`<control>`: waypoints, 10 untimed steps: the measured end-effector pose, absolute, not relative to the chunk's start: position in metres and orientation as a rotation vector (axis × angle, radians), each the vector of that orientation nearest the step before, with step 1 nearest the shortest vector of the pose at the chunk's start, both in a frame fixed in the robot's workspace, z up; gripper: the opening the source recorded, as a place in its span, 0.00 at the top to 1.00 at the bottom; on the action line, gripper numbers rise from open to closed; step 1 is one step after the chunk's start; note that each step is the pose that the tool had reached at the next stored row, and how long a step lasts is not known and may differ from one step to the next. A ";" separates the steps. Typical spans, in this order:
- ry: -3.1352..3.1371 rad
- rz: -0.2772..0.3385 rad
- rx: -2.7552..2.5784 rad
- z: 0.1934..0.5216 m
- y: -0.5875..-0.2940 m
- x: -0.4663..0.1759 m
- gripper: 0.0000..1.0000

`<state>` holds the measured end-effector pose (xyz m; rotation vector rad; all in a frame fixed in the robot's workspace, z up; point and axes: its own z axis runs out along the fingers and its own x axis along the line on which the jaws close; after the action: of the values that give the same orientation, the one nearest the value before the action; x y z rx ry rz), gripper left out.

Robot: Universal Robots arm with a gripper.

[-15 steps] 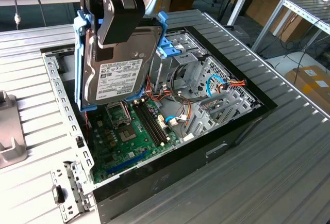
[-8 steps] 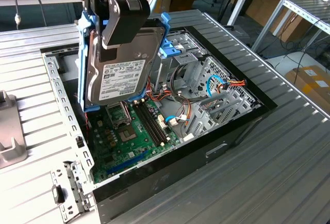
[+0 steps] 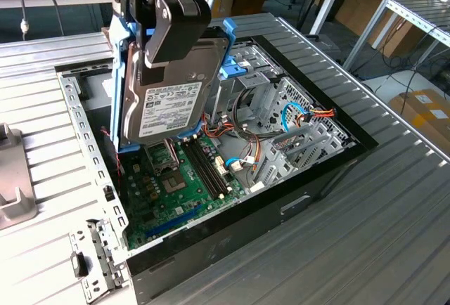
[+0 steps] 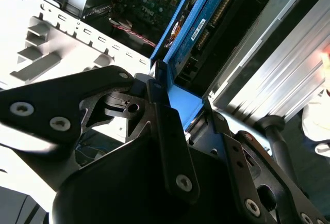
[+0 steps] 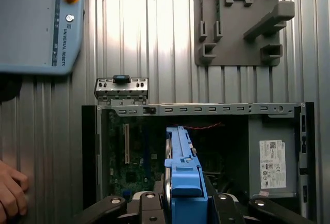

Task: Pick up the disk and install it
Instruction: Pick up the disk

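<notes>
Disk (image 3: 169,105), a flat rectangular silver-grey metal hard drive w/ pale label and blue plastic bracket (image 5: 183,177) along its edges, hangs upright in the black gripper (image 3: 169,41). The jaws are clamped on its upper end, one finger on each flat side. Both wrist views show the fingers hugging the bracket; exact contact pts are hidden.

Location: the disk sits over the open black computer case (image 3: 330,171), which lies on its side on the ribbed grey metal table (image 3: 394,235). It's above the green motherboard (image 3: 176,192), toward the exterior view's left end of the case. Its lower edge looks clear of the board, but how far above can't be told. It isn't seated in any bay yet. In the first wrist view the grey power-supply box w/ white sticker (image 5: 273,164) sits in the case to one side of the disk. A person's hand (image 5: 10,190) rests on the table outside the case, well apart from the work.

Handling, as a judgement:
- Dense and fairly heavy for its size, fully stiff, no flex.
- Bare metal faces are prob. slippery. The plastic bracket gives more bite but can bend or pop off if squeezed hard.
- Shock-sensitive, so no knocks vs. case walls.
- The second wrist view shows the blue circuit-board side (image 4: 206,22) exposed. Best kept free of finger pressure and clear of cables.
- Best hold: the side rails or bracket end, as gripped now. The long overhang below the grip means it could swing or tilt if the clamp slips.
</notes>
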<state>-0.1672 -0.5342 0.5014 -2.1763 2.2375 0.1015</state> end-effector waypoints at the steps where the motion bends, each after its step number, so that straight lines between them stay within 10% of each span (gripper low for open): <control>1: 2.237 0.101 -2.177 0.501 -0.534 -0.167 0.63; 10: 2.238 0.098 -2.180 0.500 -0.535 -0.161 0.63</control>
<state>-0.1613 -0.5353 0.4999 -2.1803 2.2375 0.0975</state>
